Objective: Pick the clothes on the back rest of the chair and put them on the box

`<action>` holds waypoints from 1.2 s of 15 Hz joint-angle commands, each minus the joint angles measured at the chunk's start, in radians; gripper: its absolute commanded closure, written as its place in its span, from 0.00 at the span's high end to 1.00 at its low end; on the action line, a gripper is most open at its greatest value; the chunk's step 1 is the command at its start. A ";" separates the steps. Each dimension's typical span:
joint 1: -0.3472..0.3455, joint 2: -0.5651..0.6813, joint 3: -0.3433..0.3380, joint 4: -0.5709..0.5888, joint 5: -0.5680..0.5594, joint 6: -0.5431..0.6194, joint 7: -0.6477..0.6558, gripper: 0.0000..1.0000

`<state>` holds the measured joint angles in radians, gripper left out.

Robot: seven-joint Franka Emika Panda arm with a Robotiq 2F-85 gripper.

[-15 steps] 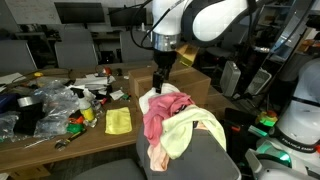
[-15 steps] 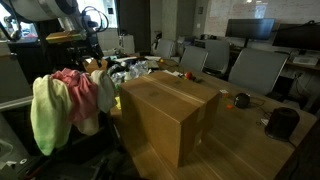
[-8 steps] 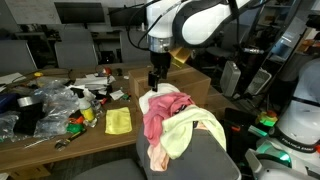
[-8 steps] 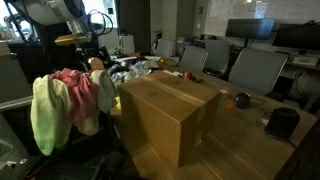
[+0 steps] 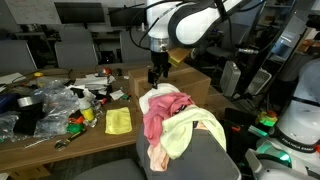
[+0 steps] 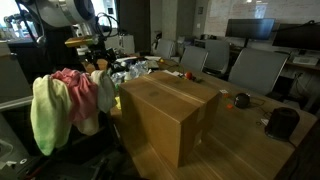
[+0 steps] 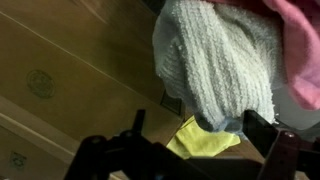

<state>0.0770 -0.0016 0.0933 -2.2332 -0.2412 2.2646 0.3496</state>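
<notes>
**newbie_arm:** ok so where's everything sitting?

**pandafan:** Big brown box (image 6: 170, 115) stands right beside the chair. The grey back rest (image 5: 215, 160) has the clothes (image 5: 172, 118) draped over its top, and the bundle runs lengthwise along that edge.

**newbie_arm:** and the gripper?

**pandafan:** The gripper (image 5: 156, 78) hangs just above the white end of the pile, the end nearest the box, not touching it. In the wrist view the fingers (image 7: 258, 130) are spread wide with nothing between them, fabric dead ahead. I'd guess it needs a straight drop onto that end.
</notes>
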 commanded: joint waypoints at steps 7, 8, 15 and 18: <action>0.007 0.073 -0.010 0.080 0.053 -0.069 -0.013 1.00; 0.008 0.078 -0.011 0.085 0.056 -0.075 -0.012 1.00; 0.008 0.095 -0.013 0.117 0.073 -0.115 -0.015 0.45; 0.012 0.097 -0.013 0.129 0.066 -0.127 -0.003 0.21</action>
<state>0.0785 0.0800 0.0860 -2.1476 -0.1865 2.1745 0.3496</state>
